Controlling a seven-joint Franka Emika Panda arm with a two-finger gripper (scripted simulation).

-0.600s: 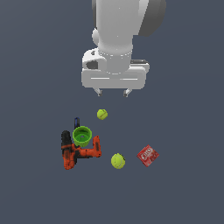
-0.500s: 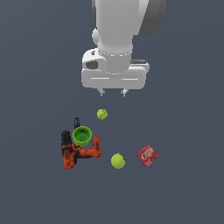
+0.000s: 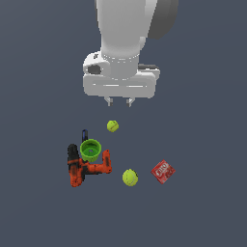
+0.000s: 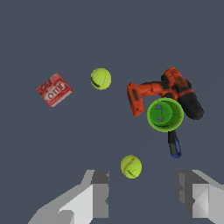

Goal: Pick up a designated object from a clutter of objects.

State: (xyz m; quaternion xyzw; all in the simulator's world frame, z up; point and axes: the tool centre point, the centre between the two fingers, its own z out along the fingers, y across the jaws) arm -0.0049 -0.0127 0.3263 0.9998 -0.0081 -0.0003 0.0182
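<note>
The designated object, a bright green round cup (image 3: 90,149) (image 4: 165,114), rests against the orange-black power drill (image 3: 82,169) (image 4: 168,91) in the clutter of objects. A dark blue stick (image 3: 85,134) (image 4: 174,144) lies beside the cup. One yellow-green ball (image 3: 112,126) (image 4: 131,166) sits just below my gripper (image 3: 119,101) (image 4: 142,194); another ball (image 3: 129,177) (image 4: 100,78) lies farther off. My gripper hangs high above the floor, open and empty, off to the exterior view's right of the cup.
A red flat box (image 3: 163,171) (image 4: 54,89) lies at the exterior view's right of the clutter. The floor around is plain dark grey.
</note>
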